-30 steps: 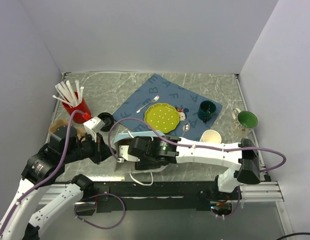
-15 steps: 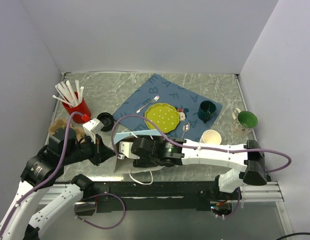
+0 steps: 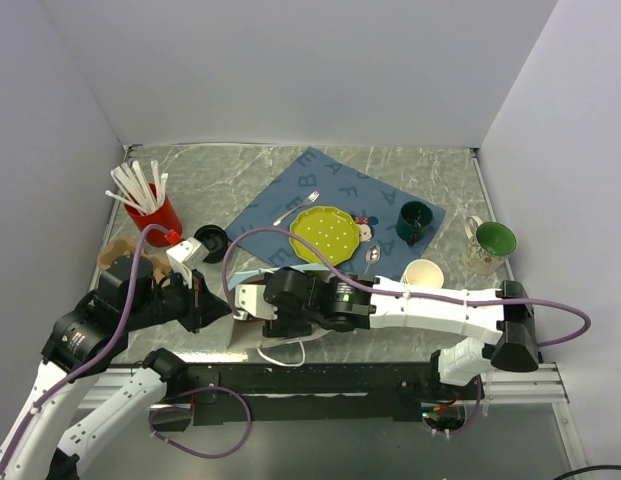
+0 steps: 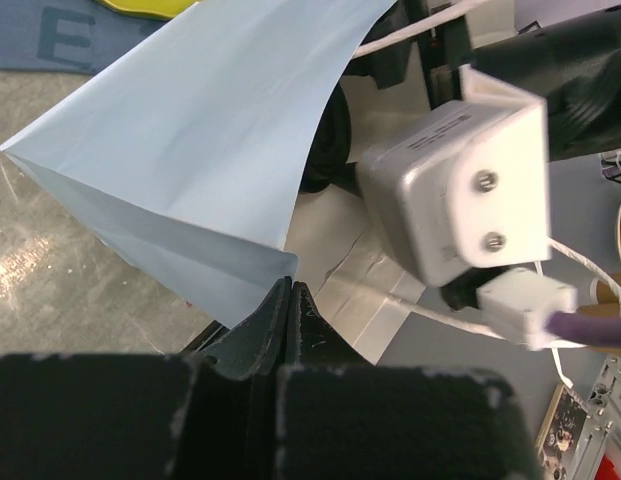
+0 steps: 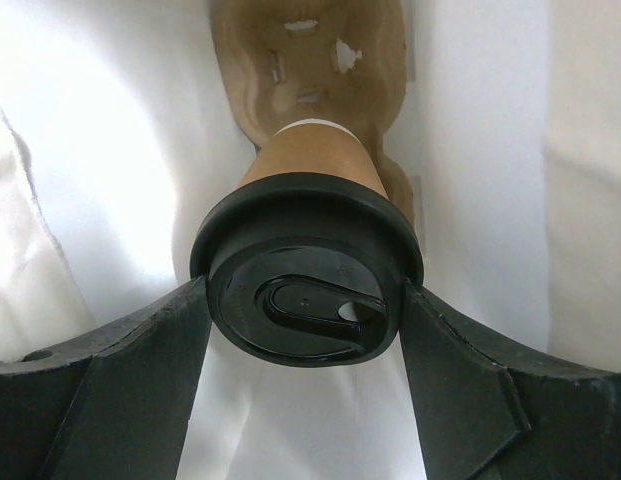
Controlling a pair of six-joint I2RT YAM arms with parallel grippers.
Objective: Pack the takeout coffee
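bright even light from above, soft shadows, inside of the bag (image 5: 100,150) washed out white around the coffee cup (image 5: 305,300), black fingers (image 5: 100,390) beside it slightly soft

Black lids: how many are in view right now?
2. One on the takeout coffee in the right end effector; one loose lid beside the red straw cup. More may be hidden.

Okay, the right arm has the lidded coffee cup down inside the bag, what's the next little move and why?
Probably ease the right gripper straight down. It is shut on the takeout coffee at the lid, inside the paper bag, with the cardboard carrier at the bottom below the cup, seemingly not yet reached. The left gripper pinches the bag's edge, holding it open.
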